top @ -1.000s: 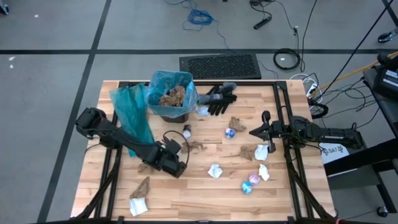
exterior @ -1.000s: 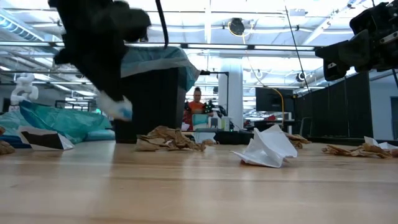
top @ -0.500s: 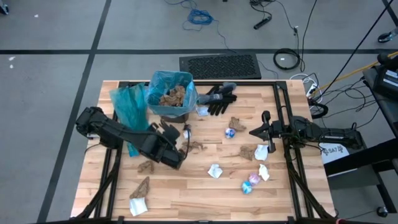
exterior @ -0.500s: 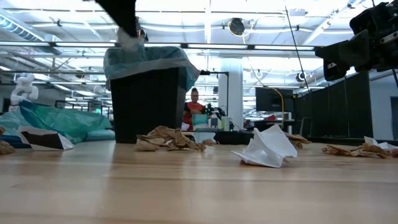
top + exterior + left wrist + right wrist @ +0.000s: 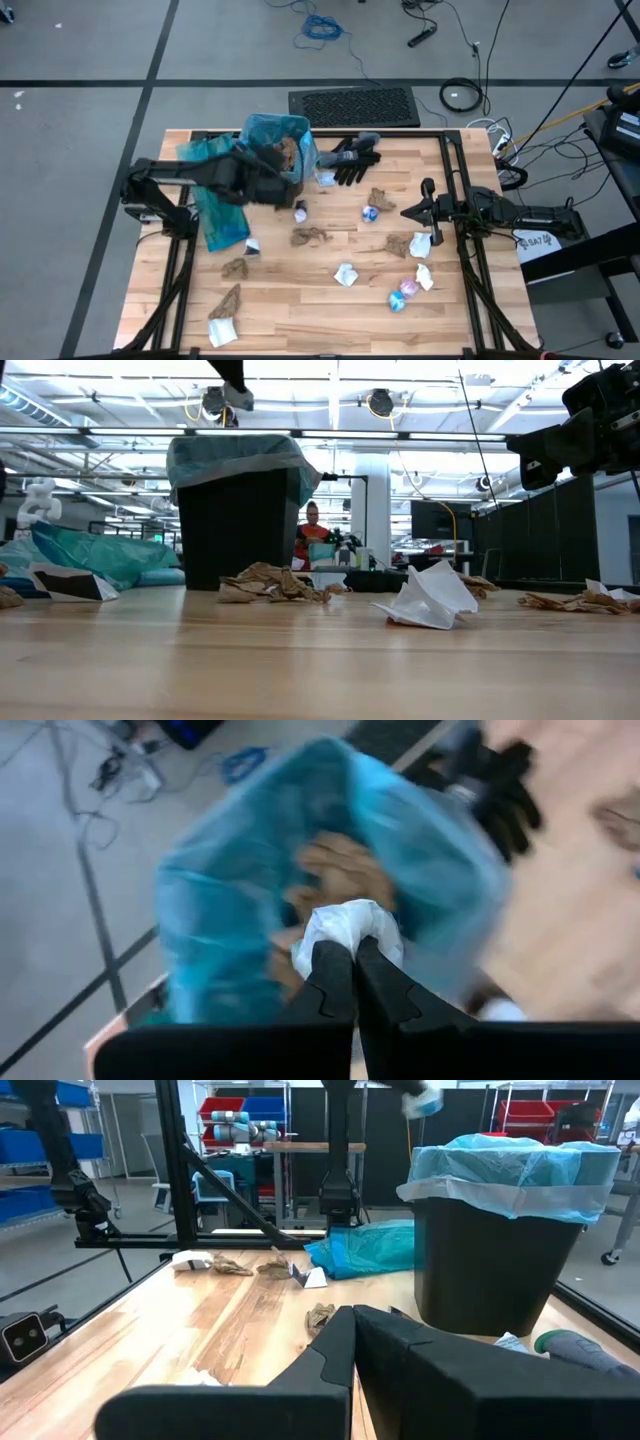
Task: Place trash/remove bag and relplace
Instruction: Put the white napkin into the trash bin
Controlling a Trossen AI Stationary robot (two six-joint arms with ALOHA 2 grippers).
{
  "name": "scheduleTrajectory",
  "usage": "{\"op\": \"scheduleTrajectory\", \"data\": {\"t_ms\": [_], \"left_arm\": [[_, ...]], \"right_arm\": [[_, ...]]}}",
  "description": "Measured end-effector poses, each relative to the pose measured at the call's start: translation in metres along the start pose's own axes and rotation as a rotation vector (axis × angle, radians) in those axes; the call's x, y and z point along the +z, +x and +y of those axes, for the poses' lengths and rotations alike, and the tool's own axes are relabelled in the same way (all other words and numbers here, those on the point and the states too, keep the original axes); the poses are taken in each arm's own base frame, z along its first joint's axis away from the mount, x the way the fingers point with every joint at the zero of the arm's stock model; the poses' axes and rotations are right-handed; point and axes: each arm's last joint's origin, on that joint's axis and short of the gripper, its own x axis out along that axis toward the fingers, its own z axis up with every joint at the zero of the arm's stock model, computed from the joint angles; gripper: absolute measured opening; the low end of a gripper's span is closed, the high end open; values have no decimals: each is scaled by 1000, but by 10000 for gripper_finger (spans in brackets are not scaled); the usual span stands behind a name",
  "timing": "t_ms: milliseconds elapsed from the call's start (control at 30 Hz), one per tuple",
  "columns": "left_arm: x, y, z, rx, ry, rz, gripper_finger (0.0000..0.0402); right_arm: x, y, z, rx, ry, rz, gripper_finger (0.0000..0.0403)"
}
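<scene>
left pincer pinching white scrap over bin | scrap light, soft, crushable: grip its bulk | right pincer pressed together, idle, well right of bin

Looking straight down from overhead on the whole tabletop; level across it from board height; close above the lined bin; bin shared everywhere.
</scene>
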Motion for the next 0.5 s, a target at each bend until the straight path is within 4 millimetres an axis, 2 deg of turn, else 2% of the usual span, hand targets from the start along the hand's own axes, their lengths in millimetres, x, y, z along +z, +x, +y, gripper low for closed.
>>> {"op": "scheduleTrajectory", "data": {"t_ms": [133, 233, 333, 500], "left_arm": [[12, 4, 31, 50, -57, -34, 0], [22, 6, 47, 74, -122, -95, 3], [33, 12, 52, 73, -149, -134, 19], [41, 33, 49, 61, -132, -78, 60]], "right_arm": [[0, 0, 0, 0, 0, 0, 0], [0, 0, 0, 0, 0, 0, 0], [0, 0, 0, 0, 0, 0, 0], [0, 0, 0, 0, 0, 0, 0]]}}
